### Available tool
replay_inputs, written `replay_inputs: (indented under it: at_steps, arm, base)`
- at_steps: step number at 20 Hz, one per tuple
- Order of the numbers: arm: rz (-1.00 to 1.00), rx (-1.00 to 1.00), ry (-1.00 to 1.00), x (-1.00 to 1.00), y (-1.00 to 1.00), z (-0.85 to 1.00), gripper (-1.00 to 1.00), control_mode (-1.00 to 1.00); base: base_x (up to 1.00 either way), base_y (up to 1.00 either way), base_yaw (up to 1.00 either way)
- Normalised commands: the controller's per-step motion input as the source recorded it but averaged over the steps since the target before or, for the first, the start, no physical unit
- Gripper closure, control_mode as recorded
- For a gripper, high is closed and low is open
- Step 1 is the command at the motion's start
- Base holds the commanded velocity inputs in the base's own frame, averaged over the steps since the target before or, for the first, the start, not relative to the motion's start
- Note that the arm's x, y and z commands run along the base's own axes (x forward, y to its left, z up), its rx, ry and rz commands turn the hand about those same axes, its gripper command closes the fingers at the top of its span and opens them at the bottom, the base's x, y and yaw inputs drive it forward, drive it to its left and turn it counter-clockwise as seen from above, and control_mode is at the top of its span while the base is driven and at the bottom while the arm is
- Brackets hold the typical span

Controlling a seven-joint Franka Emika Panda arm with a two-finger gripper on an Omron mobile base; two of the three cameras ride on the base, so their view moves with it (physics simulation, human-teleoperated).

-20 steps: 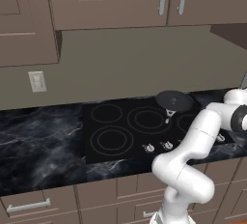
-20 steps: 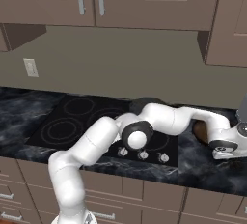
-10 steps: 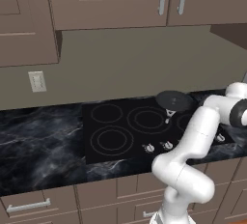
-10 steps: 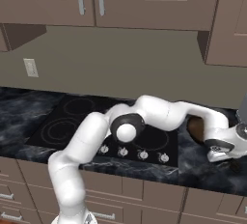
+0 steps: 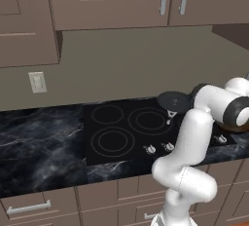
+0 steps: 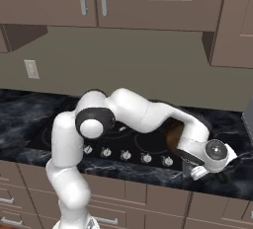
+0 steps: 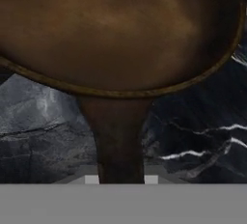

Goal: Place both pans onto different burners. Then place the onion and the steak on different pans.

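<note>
Tool closed on brown pan handle, pan held over right edge of cooktop – slip/tilt risk on carry.

In the hand view the tool (image 7: 118, 179) is narrow, closed on the handle of the brown pan (image 7: 116, 30), which is being carried, its bowl partly over the right side of the cooktop. Grip looks near the handle's end, though the fingertips are barely visible, so the heavy bowl may droop or twist out when carried. Black pan (image 5: 173, 101) rests at the cooktop (image 5: 116, 137) back right corner; swinging the brown one across could clip it or its handle. Arm is stretched far right, so the carry may drag the pan over the knobs (image 6: 126, 155).
</note>
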Motion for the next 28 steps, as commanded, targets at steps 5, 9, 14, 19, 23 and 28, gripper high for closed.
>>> replay_inputs:
  at_steps: [5,9,14,19,23,28]
  arm:
    - [0.14,-0.20,-0.05,-0.23,0.54,0.30,1.00,-1.00]
    - [0.14,-0.11,0.00,0.00,0.27,0.32,1.00,-1.00]
    - [0.13,-0.01,0.00,0.04,0.02,0.25,1.00,-1.00]
    - [0.03,0.00,0.00,0.10,0.00,0.17,1.00,-1.00]
    - [0.00,0.00,0.00,0.23,0.00,0.09,1.00,-1.00]
    - [0.00,0.02,0.01,0.32,0.04,0.00,1.00,-1.00]
  base:
    - [0.00,0.00,0.00]
    - [0.00,0.00,0.00]
    - [0.00,0.00,0.00]
    - [0.00,0.00,0.00]
    - [0.00,0.00,0.00]
    - [0.00,0.00,0.00]
